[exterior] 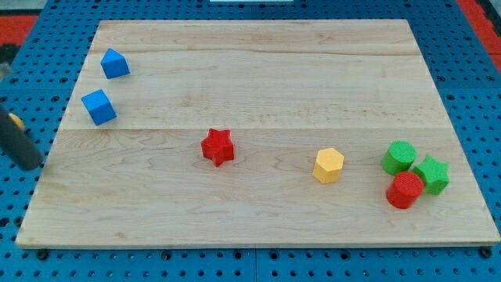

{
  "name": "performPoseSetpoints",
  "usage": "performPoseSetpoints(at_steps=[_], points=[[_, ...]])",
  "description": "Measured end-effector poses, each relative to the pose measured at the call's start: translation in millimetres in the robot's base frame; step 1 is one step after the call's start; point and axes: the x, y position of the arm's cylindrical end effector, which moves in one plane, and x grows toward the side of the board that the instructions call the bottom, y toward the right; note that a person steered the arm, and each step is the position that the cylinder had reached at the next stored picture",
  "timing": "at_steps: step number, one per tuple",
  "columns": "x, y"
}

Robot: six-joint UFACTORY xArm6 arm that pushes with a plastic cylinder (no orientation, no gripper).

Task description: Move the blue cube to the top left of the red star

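A blue cube [99, 106] lies near the left edge of the wooden board [258, 86]. A second blue block [115, 63], with a pointed top, lies just above it. A red star [218, 147] sits left of the board's middle, to the lower right of the blue cube. My tip [33, 166] is at the view's far left, just off the board's left edge, below and to the left of the blue cube and not touching any block.
A yellow hexagon [329, 165] lies right of the red star. At the lower right, a green cylinder [399, 157], a green star [431, 175] and a red cylinder [405, 190] sit bunched together. A blue pegboard surrounds the board.
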Motion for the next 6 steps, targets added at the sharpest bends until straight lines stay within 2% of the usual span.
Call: performPoseSetpoints(at_steps=[1, 2, 3, 4, 5, 6], points=[[-61.9, 22.1], [-84.7, 7.1], [-92.8, 42.8], [-57.3, 97.9], [-12.9, 181.0], [-23.8, 183.5]])
